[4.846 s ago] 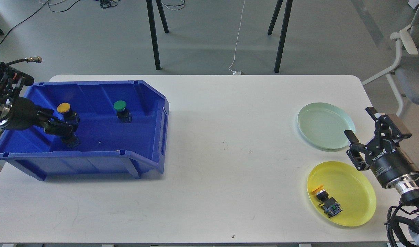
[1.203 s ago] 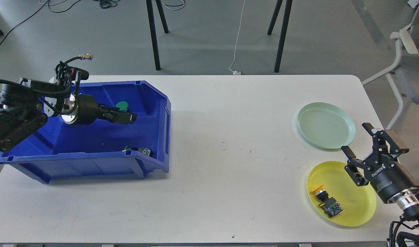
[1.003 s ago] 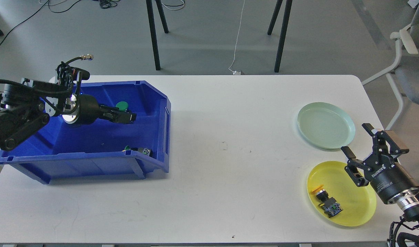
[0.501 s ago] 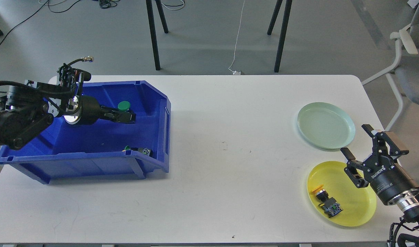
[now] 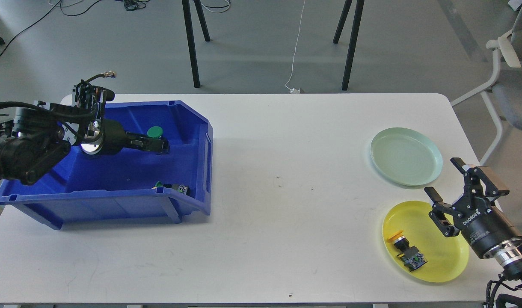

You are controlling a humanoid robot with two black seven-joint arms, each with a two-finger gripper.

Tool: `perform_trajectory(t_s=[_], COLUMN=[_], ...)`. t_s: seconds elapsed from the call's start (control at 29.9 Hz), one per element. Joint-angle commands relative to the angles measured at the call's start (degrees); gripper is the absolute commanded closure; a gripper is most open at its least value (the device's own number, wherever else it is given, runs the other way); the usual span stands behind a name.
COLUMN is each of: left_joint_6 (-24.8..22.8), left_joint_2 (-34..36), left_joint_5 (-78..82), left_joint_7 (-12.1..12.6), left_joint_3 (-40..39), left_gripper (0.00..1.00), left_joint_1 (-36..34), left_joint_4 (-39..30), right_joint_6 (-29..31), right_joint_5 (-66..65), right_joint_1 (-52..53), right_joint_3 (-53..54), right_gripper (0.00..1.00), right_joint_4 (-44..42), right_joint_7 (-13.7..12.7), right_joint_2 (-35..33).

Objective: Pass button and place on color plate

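Observation:
A green-capped button [image 5: 155, 131] stands in the blue bin [image 5: 115, 194] on the left of the table. My left gripper [image 5: 160, 146] reaches into the bin and sits right at this button's dark body, below its cap. Its fingers are dark and I cannot tell them apart. A second button [image 5: 172, 187] lies on its side at the bin's front right corner. My right gripper [image 5: 443, 177] is open and empty, above the table between the two plates. The yellow plate [image 5: 445, 256] holds a yellow-capped button [image 5: 406, 252] lying on its side. The pale green plate [image 5: 405, 156] holds nothing.
The white table [image 5: 286, 192] is bare between the bin and the plates. Black stand legs [image 5: 192, 42] and a white cable stand on the floor behind it. A chair [image 5: 513, 85] is at the far right.
My left gripper has moved across to the right inside the bin, and the green cap has shifted a little right. My right gripper has drifted slightly down.

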Motion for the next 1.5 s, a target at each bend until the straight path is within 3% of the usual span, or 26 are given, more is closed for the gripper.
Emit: perform_trajectory(t_s=[0.0, 0.63, 1.47], left_joint_6=[0.0, 0.0, 0.0], left_joint_2=[-0.7, -4.7, -6.0], left_joint_5=[-0.2, -0.2, -2.5], left_joint_7=[0.0, 0.0, 0.0], left_joint_3=[-0.1, -0.1, -0.1], left_gripper=[0.13, 0.06, 0.04], left_joint_1=[-0.1, -0.1, -0.8], left_joint_4=[1.3, 7.6, 8.8], right_joint_6=[0.4, 1.1, 1.1], right_joint_5=[0.0, 0.2, 0.2], right_joint_1=[0.0, -0.4, -0.8], right_joint_3=[0.1, 0.1, 0.1], right_gripper=[0.09, 0.08, 0.08], right_joint_4=[-0.1, -0.5, -0.6], right_joint_7=[0.0, 0.0, 0.0], right_joint_2=[0.0, 0.0, 0.1])
